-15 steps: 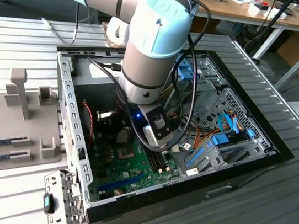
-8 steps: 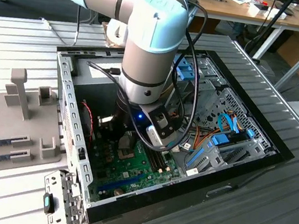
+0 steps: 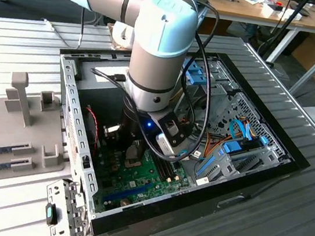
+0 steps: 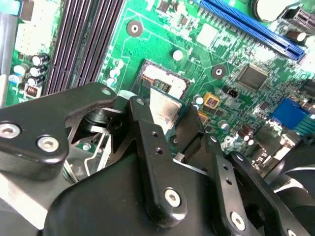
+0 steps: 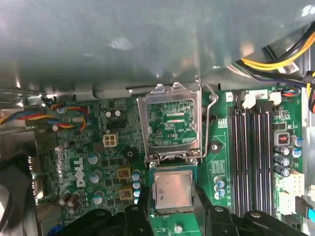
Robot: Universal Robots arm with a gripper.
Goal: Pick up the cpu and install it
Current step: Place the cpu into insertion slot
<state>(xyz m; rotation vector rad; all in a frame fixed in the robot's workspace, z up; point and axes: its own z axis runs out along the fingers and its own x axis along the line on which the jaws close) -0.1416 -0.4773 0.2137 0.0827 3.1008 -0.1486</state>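
First wrist view, and there's the cpu (image 5: 172, 189): a small flat square, dull silver metal top catching the light, with a thin green circuit-board rim showing round its edges. It sits squarely between two black fingers (image 5: 142, 202), one against each opposite side, so the hand (image 5: 172, 195) is clamped on the chip. Just beyond it the metal load plate (image 5: 172, 123) stands flipped open, with its lever wire alongside. The dark memory slots (image 5: 251, 147) run in a row off to one side on the green motherboard (image 5: 98, 162).

Over to the second wrist view: the same silver square (image 4: 165, 110) appears at a slant, gripped in the hand (image 4: 165, 119) and right at the edge of the open socket (image 4: 165, 81), whose dark frame and gold contacts are partly uncovered. Whether the chip touches the socket I cannot tell.

From the exterior view, the arm (image 3: 155, 53) reaches straight down into the open computer case (image 3: 69, 100), which lies flat on the ribbed grey tabletop (image 3: 282, 229).
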